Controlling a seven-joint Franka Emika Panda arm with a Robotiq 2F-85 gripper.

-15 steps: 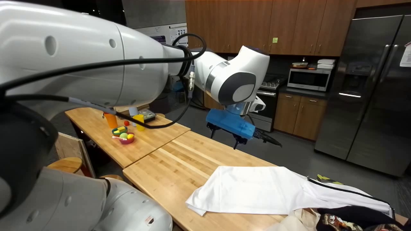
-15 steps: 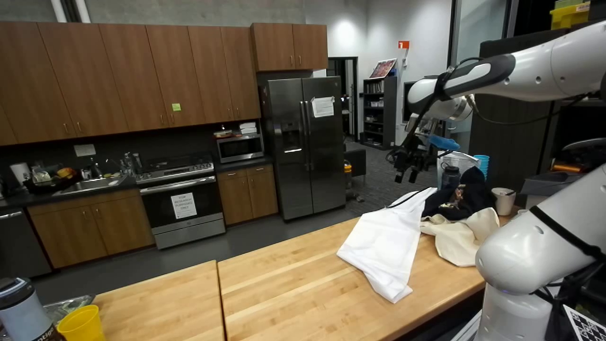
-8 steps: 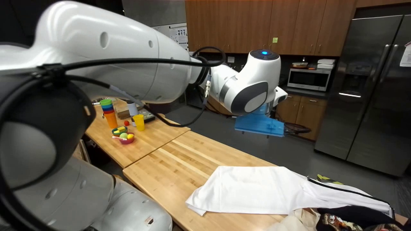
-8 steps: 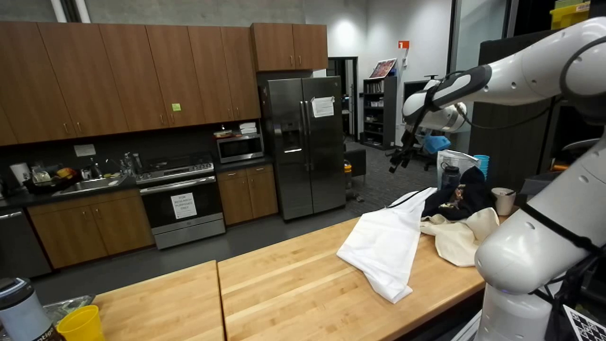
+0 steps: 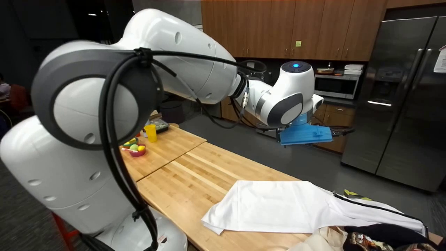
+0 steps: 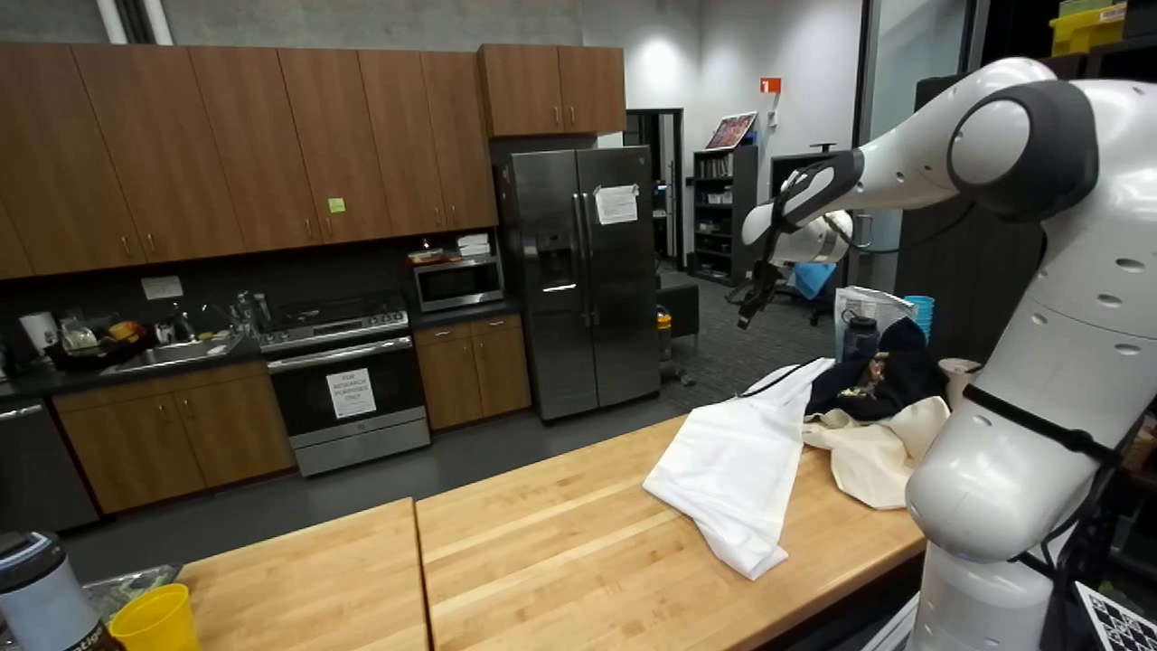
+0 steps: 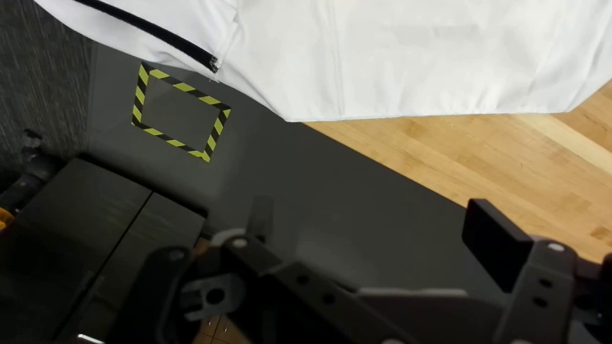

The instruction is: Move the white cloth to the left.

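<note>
The white cloth [image 5: 278,205] lies wrinkled across one end of the wooden table [image 5: 195,181]. It also shows in the other exterior frame [image 6: 728,475] and fills the top of the wrist view [image 7: 406,57]. White fabric with a black strip [image 7: 167,40] continues at its far end. My gripper [image 6: 755,303] hangs in the air above and beyond the table's far edge, apart from the cloth. In the wrist view its fingers [image 7: 377,231] are wide apart with nothing between them. In an exterior view a blue cover [image 5: 306,135] hides the fingers.
A beige cloth [image 6: 881,461], dark fabric [image 6: 890,375] and a dark bottle [image 6: 859,339] crowd the table end beside the white cloth. A yellow cup [image 5: 151,133] and a bowl [image 5: 137,150] stand on the adjoining table. The refrigerator [image 5: 393,104] stands beyond.
The arm has swung, its elbow folding into view; in the exterior views the gripper has shifted right in one picture and slightly left in the other. The white cloth has not moved.
</note>
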